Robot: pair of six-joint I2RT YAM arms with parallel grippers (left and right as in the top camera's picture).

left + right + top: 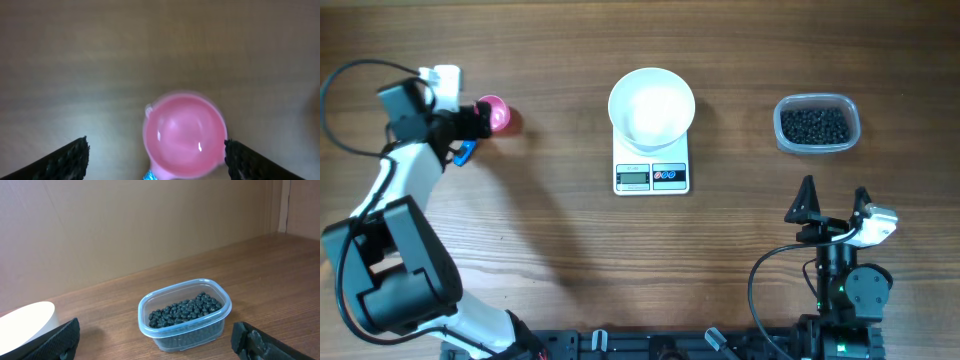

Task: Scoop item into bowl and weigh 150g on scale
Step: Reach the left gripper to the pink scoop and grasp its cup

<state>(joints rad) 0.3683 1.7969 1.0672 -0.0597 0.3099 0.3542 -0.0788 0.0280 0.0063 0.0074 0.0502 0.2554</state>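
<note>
Left gripper (pixel 156 144) spread astride one pink scoop (pixel 184 135), not clamping; right gripper (pixel 156 326) spread, empty; one bowl (pixel 651 105) on one scale (pixel 651 176); one tub (pixel 142 311) of beans (pixel 185 311).

Wide bare bench (pixel 560 230) between the pink scoop (pixel 495 114) and the scale (pixel 652 177), and a narrower open lane between the bowl (pixel 652 105) on that scale and the clear tub (pixel 816 125). Ahead of the right claw (pixel 834 192), fingers spread, only the tub in the way, with bare wood on either side of it. Little room at the left claw (pixel 157 162): scoop between the spread fingers, close against one, a gap at the other.
</note>
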